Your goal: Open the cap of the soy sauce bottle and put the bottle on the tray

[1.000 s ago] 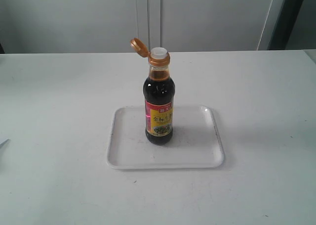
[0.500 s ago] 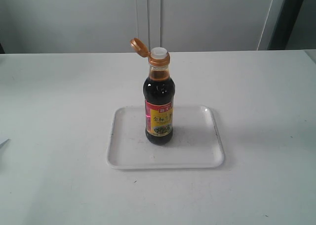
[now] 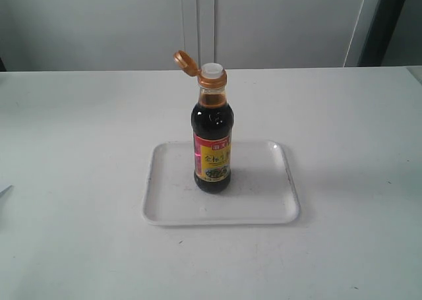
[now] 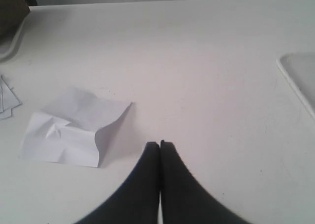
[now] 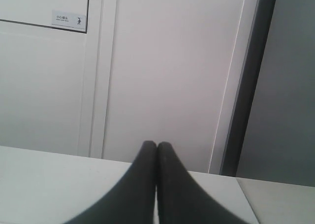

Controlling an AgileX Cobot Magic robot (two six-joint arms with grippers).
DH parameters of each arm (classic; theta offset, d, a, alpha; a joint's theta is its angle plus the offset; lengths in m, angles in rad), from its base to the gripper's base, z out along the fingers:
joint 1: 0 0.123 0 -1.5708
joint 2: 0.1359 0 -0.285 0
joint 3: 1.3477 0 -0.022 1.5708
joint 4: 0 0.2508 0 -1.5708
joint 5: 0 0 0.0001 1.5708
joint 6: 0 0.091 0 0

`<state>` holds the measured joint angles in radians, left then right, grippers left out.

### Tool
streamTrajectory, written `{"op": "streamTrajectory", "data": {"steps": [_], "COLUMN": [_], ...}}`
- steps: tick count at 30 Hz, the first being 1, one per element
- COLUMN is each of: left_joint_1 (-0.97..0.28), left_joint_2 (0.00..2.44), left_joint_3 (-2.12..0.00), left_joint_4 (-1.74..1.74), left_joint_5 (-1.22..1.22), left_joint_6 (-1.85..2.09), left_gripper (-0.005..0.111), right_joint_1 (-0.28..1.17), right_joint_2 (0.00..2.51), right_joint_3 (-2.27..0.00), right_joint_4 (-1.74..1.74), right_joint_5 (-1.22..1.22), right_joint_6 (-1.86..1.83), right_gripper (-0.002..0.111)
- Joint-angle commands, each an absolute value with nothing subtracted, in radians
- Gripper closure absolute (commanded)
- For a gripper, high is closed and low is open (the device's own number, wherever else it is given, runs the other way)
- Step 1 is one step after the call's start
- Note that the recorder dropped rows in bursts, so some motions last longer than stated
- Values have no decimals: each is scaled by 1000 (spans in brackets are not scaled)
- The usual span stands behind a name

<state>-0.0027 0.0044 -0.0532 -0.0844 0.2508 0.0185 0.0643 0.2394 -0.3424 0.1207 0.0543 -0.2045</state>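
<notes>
Soy sauce bottle (image 3: pixel 212 142) stands upright near the middle of the white tray (image 3: pixel 264 208) on the table (image 3: pixel 72 135), its golden-brown cap (image 3: pixel 185 62) flipped back off the white spout (image 3: pixel 212 69). Left gripper (image 4: pixel 160 144) has its fingers pressed together beside a crumpled paper (image 4: pixel 74 128); right gripper (image 5: pixel 157 144) is likewise closed, empty, facing the wall (image 5: pixel 167 61).

The soy sauce bottle (image 3: pixel 212 142) stands upright on the tray (image 3: pixel 264 204), its cap (image 3: pixel 185 62) flipped open.
</notes>
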Motion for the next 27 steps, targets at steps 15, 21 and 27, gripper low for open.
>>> {"op": "streamTrajectory", "data": {"steps": [15,21,27], "left_joint_1": [0,0,0], "left_joint_2": [0,0,0], "left_joint_3": [0,0,0], "left_joint_4": [-112,-112,-112], "left_joint_5": [231,231,231], "left_joint_6": [0,0,0], "left_gripper": [107,107,107], "right_joint_1": [61,61,61], "right_joint_2": [232,232,232], "right_joint_3": [-338,-338,-338], "right_joint_4": [122,122,122], "right_joint_5": [50,50,50], "right_joint_6": [-202,-202,-202], "right_gripper": [108,108,108]}}
